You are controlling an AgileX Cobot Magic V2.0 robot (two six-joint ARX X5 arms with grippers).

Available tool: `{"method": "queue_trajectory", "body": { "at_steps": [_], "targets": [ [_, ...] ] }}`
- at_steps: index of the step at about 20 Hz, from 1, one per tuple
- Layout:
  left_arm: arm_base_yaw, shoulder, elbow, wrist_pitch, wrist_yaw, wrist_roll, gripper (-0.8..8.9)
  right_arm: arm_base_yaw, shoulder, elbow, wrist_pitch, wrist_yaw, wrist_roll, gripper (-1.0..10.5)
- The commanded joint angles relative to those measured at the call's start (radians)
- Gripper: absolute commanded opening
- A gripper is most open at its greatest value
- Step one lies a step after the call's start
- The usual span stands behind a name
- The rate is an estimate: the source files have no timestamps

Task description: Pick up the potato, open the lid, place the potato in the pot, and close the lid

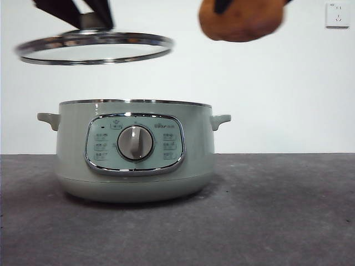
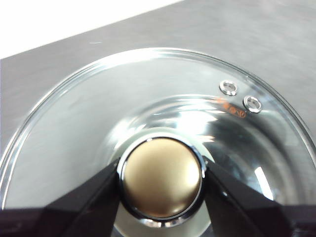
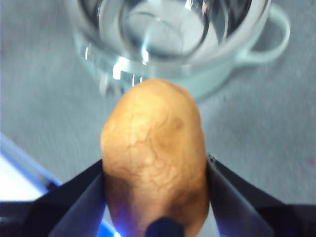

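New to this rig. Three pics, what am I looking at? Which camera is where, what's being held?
It is a two-armed robot at a table; each arm ends in a claw with two black jaws.

The front view comes from a low camera looking level across the grey table. On it stands the pot, a pale green electric cooker with a dial, its top open.

The left wrist view looks down from a camera on the left arm. The left claw is shut on the knob of the lid, a clear glass lid. In the front view that lid hangs in the air above the pot, toward one side.

The right wrist view is the same idea on the other arm. The right claw grips the potato, with the open pot below and beyond it. In the front view the potato is high up, not yet over the pot's opening.
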Motion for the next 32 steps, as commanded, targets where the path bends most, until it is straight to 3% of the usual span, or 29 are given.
{"method": "queue_trajectory", "body": {
  "at_steps": [1, 7, 12, 18, 24, 25, 27, 28, 32],
  "targets": [
    [0.066, -0.042, 0.010, 0.004, -0.003, 0.035, -0.09, -0.037, 0.102, 0.100, 0.018, -0.051, 0.013, -0.2],
    [0.277, -0.066, 0.010, -0.023, -0.002, 0.048, -0.09, -0.097, 0.446, 0.422, 0.016, -0.148, -0.026, -0.2],
    [0.375, -0.065, 0.009, -0.042, -0.002, 0.066, -0.09, -0.098, 0.730, 0.664, 0.014, -0.154, -0.061, -0.2],
    [0.421, -0.055, 0.009, -0.047, 0.003, 0.070, -0.09, -0.106, 0.921, 0.737, 0.032, -0.142, -0.069, -0.2],
    [0.421, -0.016, 0.007, -0.048, 0.005, 0.070, -0.09, -0.124, 0.985, 0.737, 0.000, -0.131, -0.069, 0.1],
    [0.421, -0.013, 0.007, -0.048, 0.005, 0.070, -0.09, -0.124, 0.985, 0.737, 0.002, -0.131, -0.070, 1.2],
    [0.421, -0.011, 0.007, -0.048, 0.005, 0.070, -0.09, -0.124, 0.984, 0.737, -0.001, -0.131, -0.069, 6.4],
    [0.421, -0.011, 0.007, -0.048, 0.005, 0.070, -0.09, -0.124, 0.981, 0.739, -0.003, -0.131, -0.068, 7.0],
    [0.420, -0.011, 0.007, -0.049, 0.058, 0.049, -0.09, -0.112, 0.890, 0.759, -0.029, -0.120, -0.068, 6.9]
  ]
}}
